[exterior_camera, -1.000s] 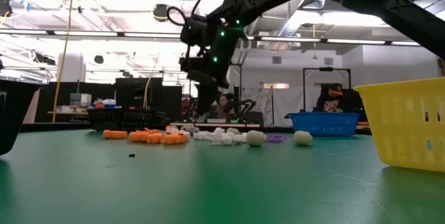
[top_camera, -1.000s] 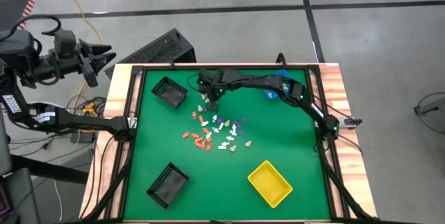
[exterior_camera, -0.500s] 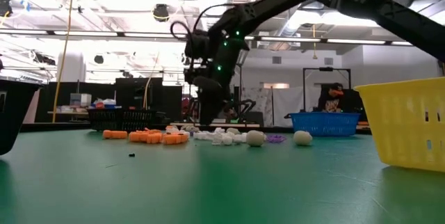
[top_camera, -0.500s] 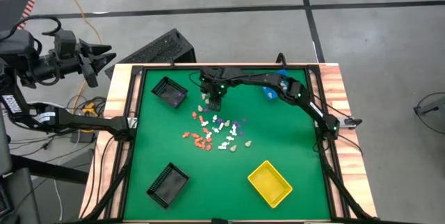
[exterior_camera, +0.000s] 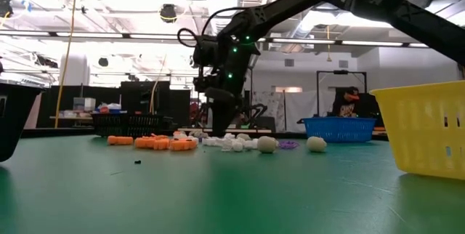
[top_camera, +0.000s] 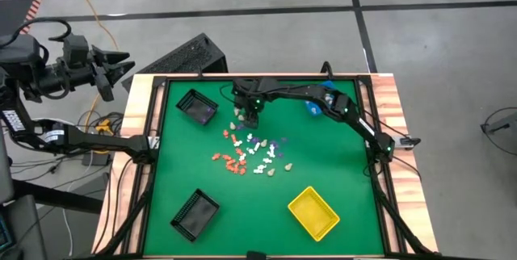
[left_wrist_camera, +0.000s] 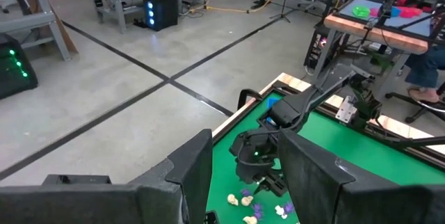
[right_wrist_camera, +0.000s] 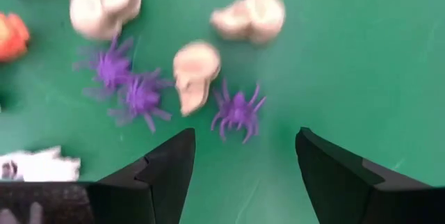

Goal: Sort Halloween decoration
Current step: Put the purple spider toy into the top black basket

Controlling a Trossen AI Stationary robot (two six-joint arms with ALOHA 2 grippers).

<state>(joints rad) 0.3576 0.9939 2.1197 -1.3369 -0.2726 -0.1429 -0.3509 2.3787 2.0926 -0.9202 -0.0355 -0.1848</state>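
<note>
The Halloween decoration [top_camera: 250,151] lies as a loose pile of tiny orange, white, purple and beige pieces on the green mat at mid-table. My right gripper [top_camera: 252,121] hangs open, pointing steeply down, just above the pile's far edge [exterior_camera: 220,128]. In the right wrist view its fingers [right_wrist_camera: 243,161] stand apart short of a purple spider [right_wrist_camera: 238,111] and a beige skull [right_wrist_camera: 195,73], touching neither. My left gripper [top_camera: 119,65] waits open, raised beyond the table's far left corner [left_wrist_camera: 243,182].
One black bin [top_camera: 196,105] stands at the far left and another [top_camera: 195,213] at the near left. A yellow bin [top_camera: 313,211] is at the near right. A blue bin [top_camera: 312,107] sits partly under the right arm at the far right.
My right gripper has sunk toward the far edge of the pile and shifted slightly toward the table's right edge. The pieces on the mat have not moved.
</note>
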